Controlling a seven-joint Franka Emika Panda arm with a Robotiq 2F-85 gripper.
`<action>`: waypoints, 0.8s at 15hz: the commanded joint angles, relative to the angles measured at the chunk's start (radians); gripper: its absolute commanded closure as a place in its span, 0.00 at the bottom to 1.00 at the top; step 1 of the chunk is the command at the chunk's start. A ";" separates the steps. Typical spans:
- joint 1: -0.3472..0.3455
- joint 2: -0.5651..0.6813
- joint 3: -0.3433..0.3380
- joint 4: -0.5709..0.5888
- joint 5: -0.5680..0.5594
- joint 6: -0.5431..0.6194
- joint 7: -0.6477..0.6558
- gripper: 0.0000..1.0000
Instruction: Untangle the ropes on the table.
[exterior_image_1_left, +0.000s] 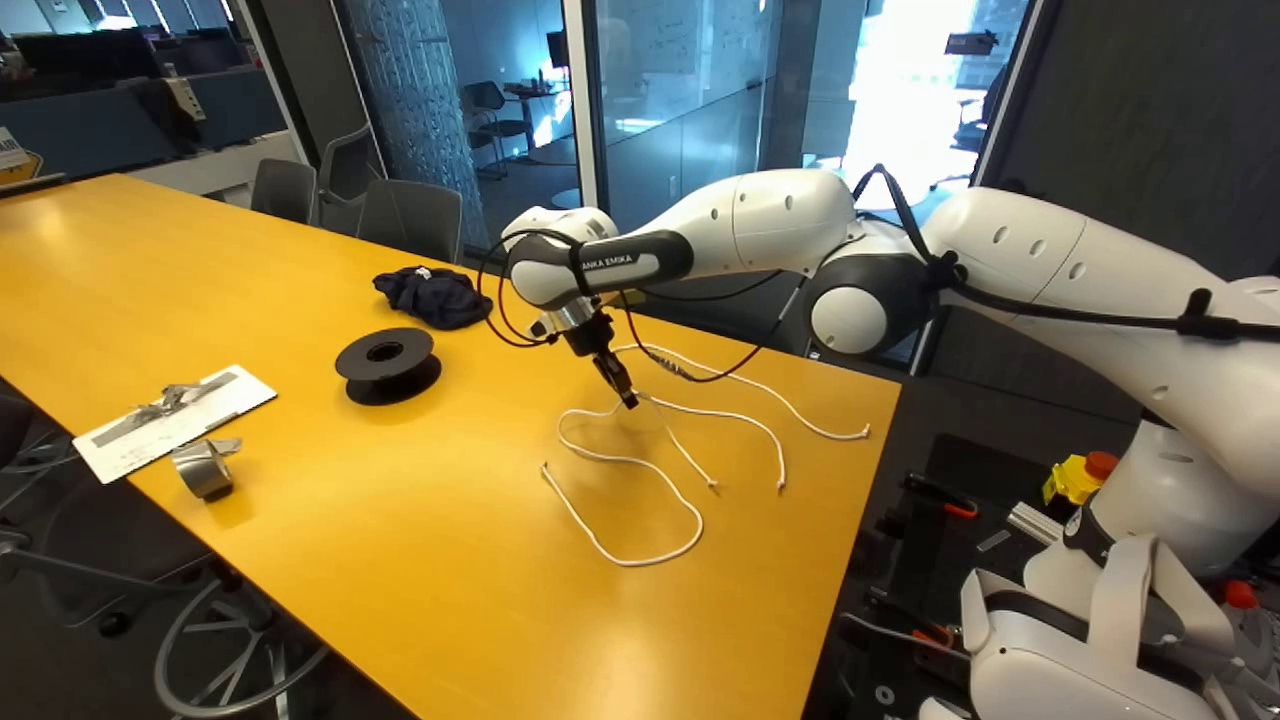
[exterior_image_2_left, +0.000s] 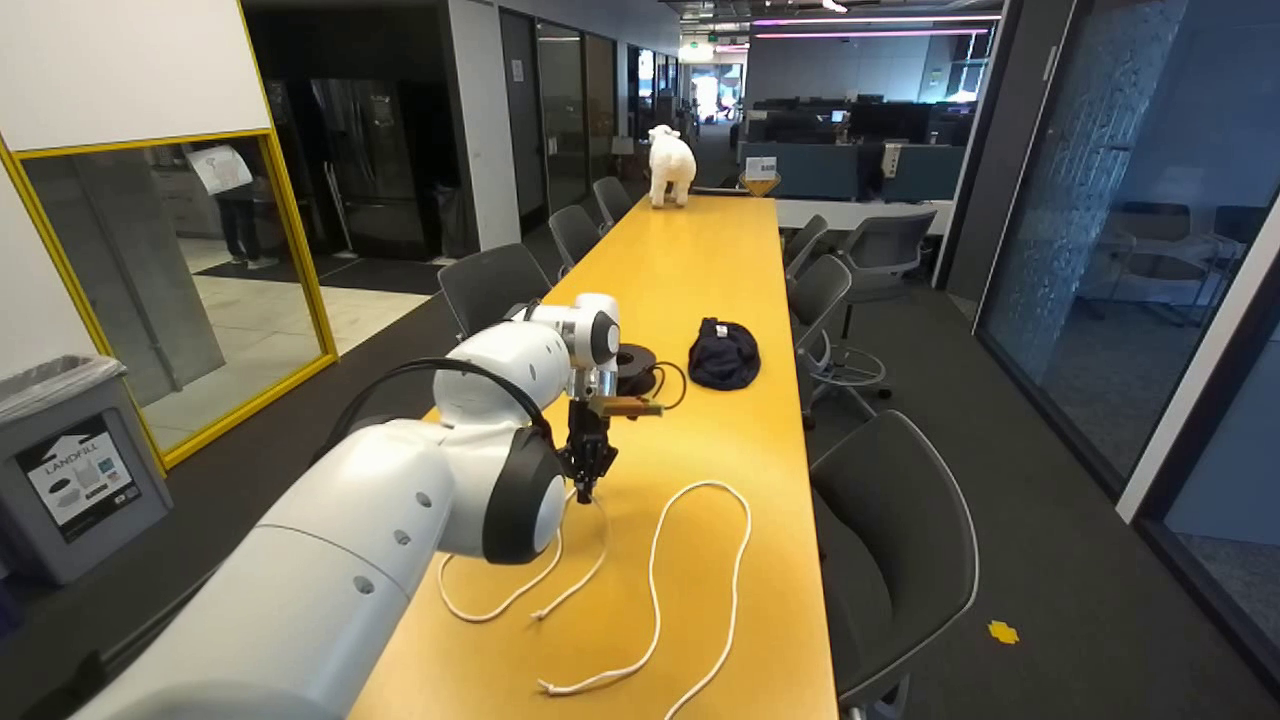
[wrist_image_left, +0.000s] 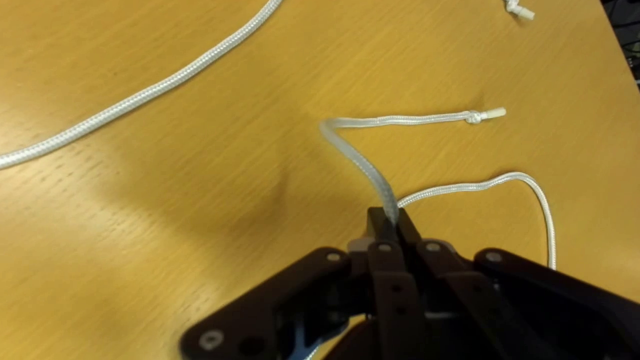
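the held rope (wrist_image_left: 360, 161) is probably pinched partway along its length so it can be drawn clear of the loose rope (exterior_image_2_left: 655, 590), which lies as a wide bend at the lower middle of an exterior view, apart from it on the table (exterior_image_2_left: 690, 270). the held rope's knotted tail reaches the table at the upper right of the wrist view. low in that frame, the pincer (wrist_image_left: 391, 220) has its tips together, clamped on the held rope, no free gap showing.
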 joint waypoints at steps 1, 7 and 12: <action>0.012 0.048 0.008 0.072 0.019 -0.001 0.036 0.99; 0.013 0.079 0.013 0.072 0.028 -0.010 0.055 0.99; 0.007 0.100 0.013 0.074 0.031 -0.017 0.063 0.99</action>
